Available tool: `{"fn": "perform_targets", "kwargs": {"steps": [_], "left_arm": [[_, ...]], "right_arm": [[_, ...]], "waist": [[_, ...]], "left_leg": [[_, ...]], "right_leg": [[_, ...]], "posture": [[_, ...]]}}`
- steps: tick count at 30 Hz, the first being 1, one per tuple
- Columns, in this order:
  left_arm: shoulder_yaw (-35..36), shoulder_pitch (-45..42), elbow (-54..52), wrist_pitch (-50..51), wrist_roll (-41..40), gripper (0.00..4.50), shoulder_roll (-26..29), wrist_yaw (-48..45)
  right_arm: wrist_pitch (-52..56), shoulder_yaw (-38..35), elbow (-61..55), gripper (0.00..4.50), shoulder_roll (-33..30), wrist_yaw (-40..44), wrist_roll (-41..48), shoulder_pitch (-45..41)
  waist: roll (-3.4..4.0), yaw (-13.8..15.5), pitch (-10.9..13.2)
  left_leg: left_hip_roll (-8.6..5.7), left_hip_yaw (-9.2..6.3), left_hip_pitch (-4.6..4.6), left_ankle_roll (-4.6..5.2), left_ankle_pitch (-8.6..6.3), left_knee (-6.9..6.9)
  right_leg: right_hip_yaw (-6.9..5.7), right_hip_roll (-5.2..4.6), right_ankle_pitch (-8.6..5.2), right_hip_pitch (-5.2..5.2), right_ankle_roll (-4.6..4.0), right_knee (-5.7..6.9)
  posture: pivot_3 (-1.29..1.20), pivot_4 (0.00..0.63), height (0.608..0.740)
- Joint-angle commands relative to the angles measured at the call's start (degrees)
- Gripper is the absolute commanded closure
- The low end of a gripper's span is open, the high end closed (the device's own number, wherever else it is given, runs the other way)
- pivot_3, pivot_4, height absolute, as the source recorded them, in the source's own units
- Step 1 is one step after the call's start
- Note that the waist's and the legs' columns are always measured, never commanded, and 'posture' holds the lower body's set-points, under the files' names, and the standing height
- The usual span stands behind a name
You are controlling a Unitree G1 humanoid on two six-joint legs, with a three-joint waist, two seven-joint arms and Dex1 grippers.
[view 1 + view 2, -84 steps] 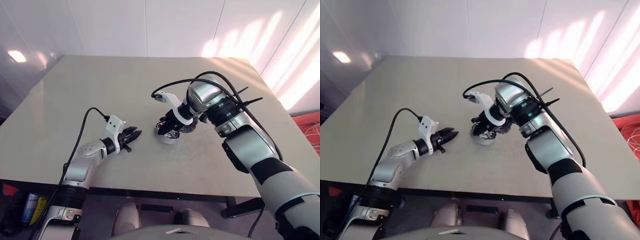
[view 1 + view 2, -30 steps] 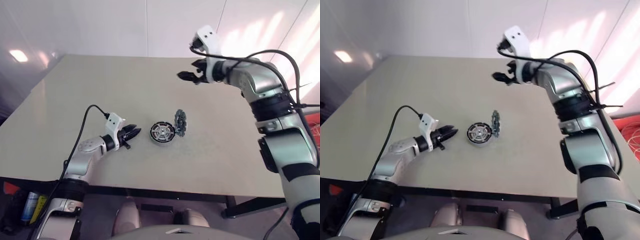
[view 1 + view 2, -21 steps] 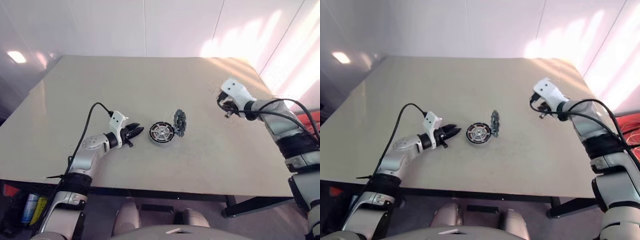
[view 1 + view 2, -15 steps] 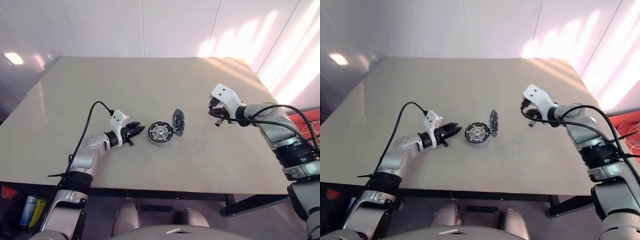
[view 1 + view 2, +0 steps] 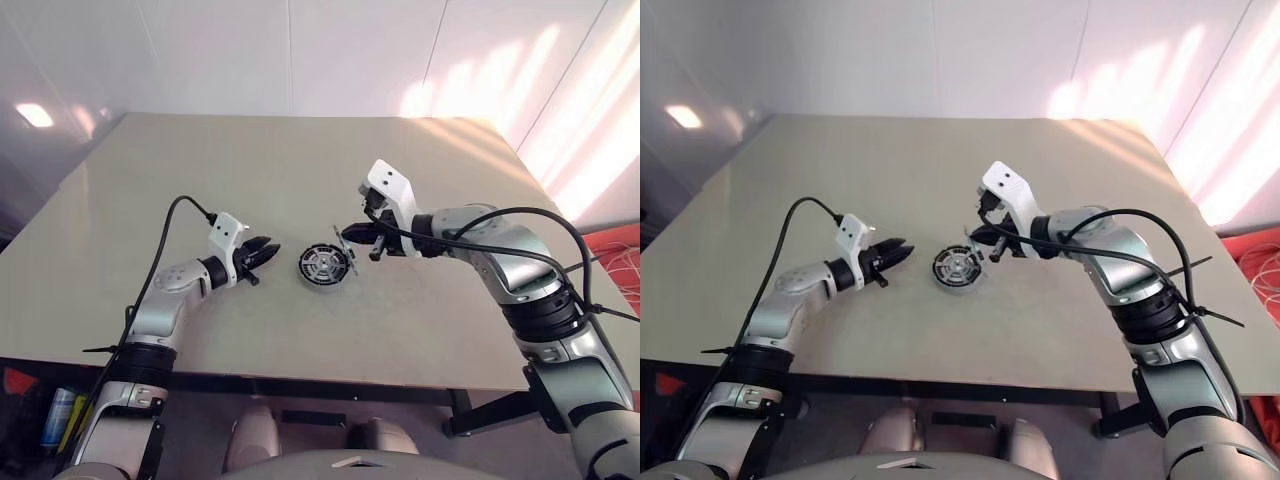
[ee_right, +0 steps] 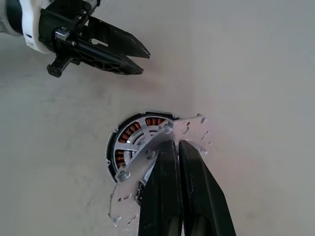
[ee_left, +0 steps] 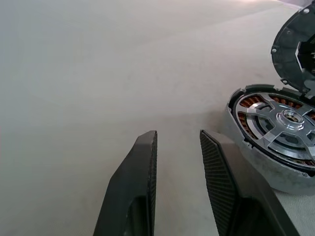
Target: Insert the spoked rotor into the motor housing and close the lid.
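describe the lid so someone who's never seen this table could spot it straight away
Near the middle of the beige table sits the round motor housing, the spoked rotor already inside it. The lid is the thin grey metal disc hinged at the housing's edge, tilted part-way over it, with the right gripper at it, fingers shut.

Bare table (image 5: 180, 180) all round, raised lid (image 6: 162, 147) at motor housing's edge leaves entry open

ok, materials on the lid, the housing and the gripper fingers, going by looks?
lid: likely bare metal, pale matte silver with small drilled holes.
motor housing: metal-looking, satin grey wall; coppery windings inside suggest copper wire.
left gripper fingers: black, probably plastic, with fine textured pads that could be rubber.
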Motion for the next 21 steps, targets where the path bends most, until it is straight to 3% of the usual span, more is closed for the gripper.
{"fn": "perform_targets", "kwargs": {"steps": [1,8,21], "left_arm": [[1.5,-0.2,-3.4,0.7,-0.9,3.01,0.6,0.9],[2.3,-0.7,-3.9,1.5,-1.1,3.01,1.3,1.8],[4.0,-3.2,-3.6,1.2,-1.0,3.01,4.3,3.0]], "right_arm": [[0.6,0.7,-1.5,4.43,2.4,-1.2,0.6,-1.3],[2.0,0.9,1.2,4.43,7.0,-2.8,1.3,-0.9],[0.8,-3.7,22.4,4.43,15.7,-7.5,0.7,0.7]], "waist": [[0.00,0.0,0.0],[0.00,0.1,0.0],[-0.03,0.1,0.0]], "left_leg": [[0.01,0.00,0.01,-0.01,0.00,0.00],[-0.02,-0.02,-0.01,-0.01,0.00,-0.01],[-0.05,-0.05,0.00,-0.04,0.01,-0.02]], "right_leg": [[0.00,0.00,0.00,0.01,0.00,0.00],[0.00,-0.01,0.00,0.02,0.00,-0.03],[-0.01,-0.02,0.00,0.07,0.00,-0.05]], "posture": [[0.00,0.000,0.740],[0.00,0.000,0.740],[0.00,0.000,0.740]]}}
